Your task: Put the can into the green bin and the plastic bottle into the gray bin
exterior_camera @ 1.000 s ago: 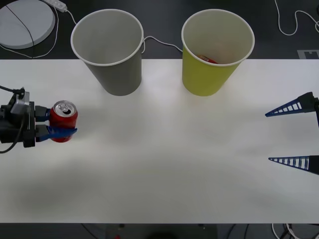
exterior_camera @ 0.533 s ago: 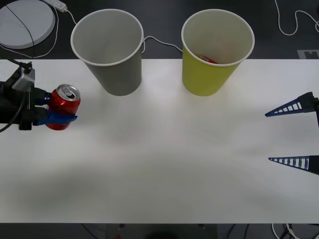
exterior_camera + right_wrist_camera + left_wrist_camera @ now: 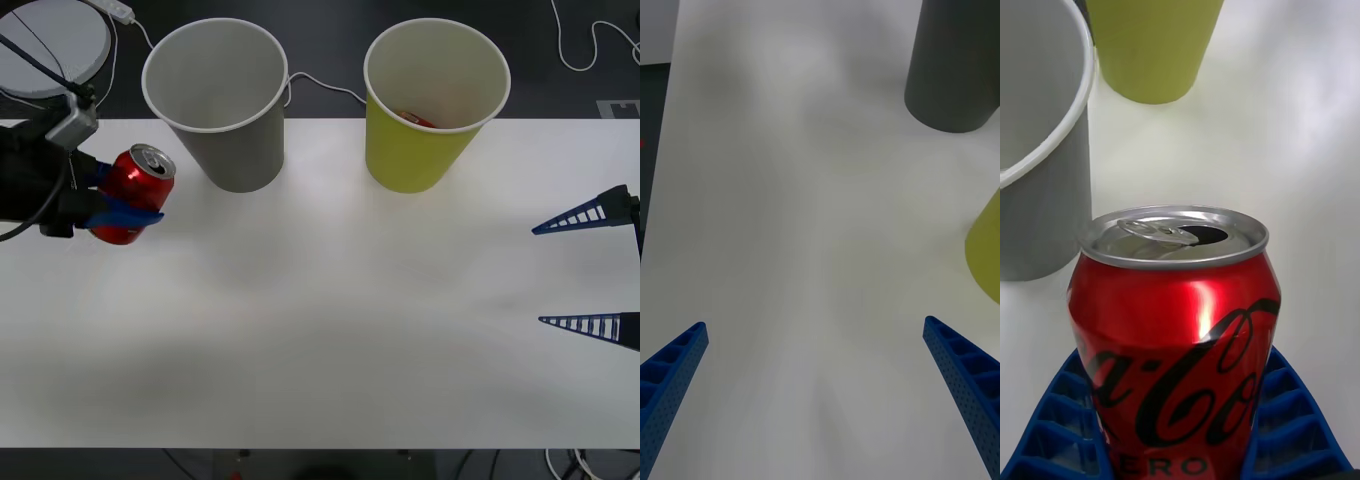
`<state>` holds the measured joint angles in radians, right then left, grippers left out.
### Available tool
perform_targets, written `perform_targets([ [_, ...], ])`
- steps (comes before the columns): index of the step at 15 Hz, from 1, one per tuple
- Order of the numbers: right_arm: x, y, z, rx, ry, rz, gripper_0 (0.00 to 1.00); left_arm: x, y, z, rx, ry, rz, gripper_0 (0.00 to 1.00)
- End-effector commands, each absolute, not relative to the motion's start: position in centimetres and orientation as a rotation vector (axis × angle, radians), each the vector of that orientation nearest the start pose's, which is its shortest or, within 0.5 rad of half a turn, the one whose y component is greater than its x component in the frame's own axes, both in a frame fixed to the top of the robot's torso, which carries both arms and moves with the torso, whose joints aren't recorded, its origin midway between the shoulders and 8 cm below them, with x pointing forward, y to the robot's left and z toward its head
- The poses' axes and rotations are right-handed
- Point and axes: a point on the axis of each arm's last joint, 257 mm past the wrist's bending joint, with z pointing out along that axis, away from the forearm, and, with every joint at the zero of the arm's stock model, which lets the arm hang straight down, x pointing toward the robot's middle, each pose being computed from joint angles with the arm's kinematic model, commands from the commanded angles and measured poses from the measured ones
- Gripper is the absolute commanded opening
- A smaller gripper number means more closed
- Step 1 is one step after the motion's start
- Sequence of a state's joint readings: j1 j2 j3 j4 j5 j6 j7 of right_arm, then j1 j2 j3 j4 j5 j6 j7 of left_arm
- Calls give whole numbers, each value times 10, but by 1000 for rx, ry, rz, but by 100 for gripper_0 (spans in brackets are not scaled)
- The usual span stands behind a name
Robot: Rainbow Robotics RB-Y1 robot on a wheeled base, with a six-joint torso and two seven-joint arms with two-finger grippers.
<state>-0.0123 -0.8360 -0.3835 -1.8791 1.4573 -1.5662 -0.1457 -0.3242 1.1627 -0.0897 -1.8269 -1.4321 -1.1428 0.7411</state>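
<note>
Left gripper [image 3: 118, 205] clamps the can [image 3: 135, 193], tilted, just left of the gray bin [image 3: 217, 100]. Right gripper [image 3: 590, 270] spread wide, far right of the gray bin; bare table [image 3: 330, 320] between

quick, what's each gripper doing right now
Left gripper: closed on the can, left of the gray bin.
Right gripper: open, holding nothing, at the table's right edge.

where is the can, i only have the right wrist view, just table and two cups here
Observer: The can is clamped in the left gripper, beside the gray cup.
Operator: is the can opened
Observer: Yes, in the left wrist view its mouth is open, with the pull tab pushed back.
Operator: anything in the green cup
Observer: Something red lies inside the green cup.
</note>
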Motion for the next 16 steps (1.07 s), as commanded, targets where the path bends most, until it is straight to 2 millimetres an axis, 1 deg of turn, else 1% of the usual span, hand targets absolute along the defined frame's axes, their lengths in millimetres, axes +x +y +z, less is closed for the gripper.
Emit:
perform_targets([
  [1,355,-277,-149,-1635,1550,327,100,438,226,-102,1295,1940,-276,0],
  [3,355,-277,-149,-1635,1550,327,100,433,221,-94,1296,1970,-230,0],
  [5,355,-277,-149,-1635,1550,327,100,424,216,-81,1323,2012,-210,0],
  [7,355,-277,-149,-1635,1550,327,100,422,209,-67,1315,2032,-202,0],
  [9,355,-277,-149,-1635,1550,327,100,425,195,-57,1318,2046,-203,0],
  [11,355,-277,-149,-1635,1550,327,100,433,179,-47,1334,2059,-187,0],
  [15,355,-277,-149,-1635,1550,327,100,456,148,-25,1447,2032,-105,0],
  [16,355,-277,-149,-1635,1550,327,100,464,139,-15,1467,2035,-84,0],
])
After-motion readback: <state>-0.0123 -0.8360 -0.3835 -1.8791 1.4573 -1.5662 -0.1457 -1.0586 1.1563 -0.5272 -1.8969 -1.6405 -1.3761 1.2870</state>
